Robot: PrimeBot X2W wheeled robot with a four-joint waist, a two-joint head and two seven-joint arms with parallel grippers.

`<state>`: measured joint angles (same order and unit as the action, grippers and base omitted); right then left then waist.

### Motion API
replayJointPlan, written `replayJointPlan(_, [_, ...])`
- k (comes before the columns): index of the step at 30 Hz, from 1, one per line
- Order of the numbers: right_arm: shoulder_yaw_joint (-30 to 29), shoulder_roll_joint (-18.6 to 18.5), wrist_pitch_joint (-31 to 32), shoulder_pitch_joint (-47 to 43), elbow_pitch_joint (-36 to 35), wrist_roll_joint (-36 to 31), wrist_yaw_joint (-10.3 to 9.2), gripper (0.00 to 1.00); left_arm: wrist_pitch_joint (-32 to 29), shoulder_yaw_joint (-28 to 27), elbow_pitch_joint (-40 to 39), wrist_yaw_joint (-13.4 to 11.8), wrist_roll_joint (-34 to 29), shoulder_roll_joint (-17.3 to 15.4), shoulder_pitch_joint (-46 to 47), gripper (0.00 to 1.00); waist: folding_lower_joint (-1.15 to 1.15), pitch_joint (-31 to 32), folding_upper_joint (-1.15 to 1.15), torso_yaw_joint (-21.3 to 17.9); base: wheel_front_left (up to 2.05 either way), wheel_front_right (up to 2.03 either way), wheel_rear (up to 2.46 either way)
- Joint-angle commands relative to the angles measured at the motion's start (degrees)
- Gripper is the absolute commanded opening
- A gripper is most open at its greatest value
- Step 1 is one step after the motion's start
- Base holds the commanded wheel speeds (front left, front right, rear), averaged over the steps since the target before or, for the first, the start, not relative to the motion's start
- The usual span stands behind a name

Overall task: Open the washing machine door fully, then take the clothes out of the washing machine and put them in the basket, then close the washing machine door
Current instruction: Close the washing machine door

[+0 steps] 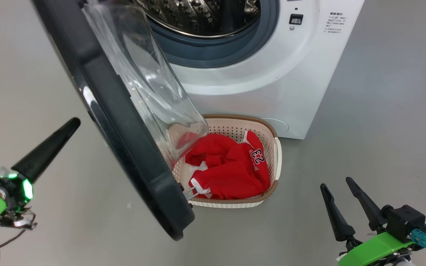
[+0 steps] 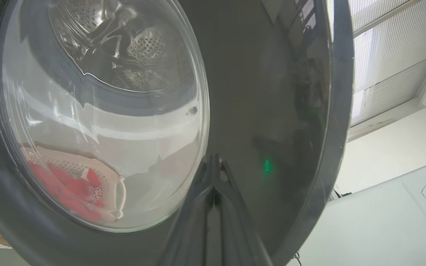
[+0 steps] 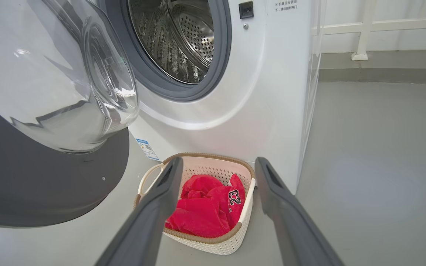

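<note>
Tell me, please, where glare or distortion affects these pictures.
Left wrist view: the round glossy black-rimmed door mirrors a green light, its glass warping the cream perforated basket; head view: that glass smears the bright red clothes; right wrist view: sharp.

Door [image 1: 131, 155] crowds the basket's [image 1: 235, 118] left side; its right side lies open.

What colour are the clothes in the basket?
The clothes are bright red, with a dark 23 on one; the right wrist view shows it best.
</note>
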<state>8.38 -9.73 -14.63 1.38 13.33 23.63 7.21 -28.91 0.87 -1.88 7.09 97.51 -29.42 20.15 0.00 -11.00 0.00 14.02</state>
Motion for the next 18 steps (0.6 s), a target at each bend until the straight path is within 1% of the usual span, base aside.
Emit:
replayJointPlan(1, [1.2, -0.2, -0.4, 1.4, -1.2, -0.3, 0.28, 1.00, -0.5, -2.5, -1.8, 0.3, 0.4, -2.9, 2.8, 0.00, 0.00, -0.1, 0.00, -0.1, 0.00, 0.00, 0.00])
replayJointPlan(11, [1.1, 0.2, -0.4, 1.9, -1.2, -0.3, 0.28, 1.00, -2.2, -1.0, -2.8, 0.3, 0.3, -2.4, 4.9, 0.00, 0.00, -0.5, 0.00, -0.9, 0.00, 0.00, 0.00])
replayJointPlan(18, [1.1, 0.8, -0.4, 2.5, -1.2, -0.2, 0.28, 1.00, -2.9, 1.3, -2.3, 0.4, -0.7, -0.8, 8.2, 0.00, 0.00, -1.0, 0.00, -2.3, 0.00, 0.00, 0.00])
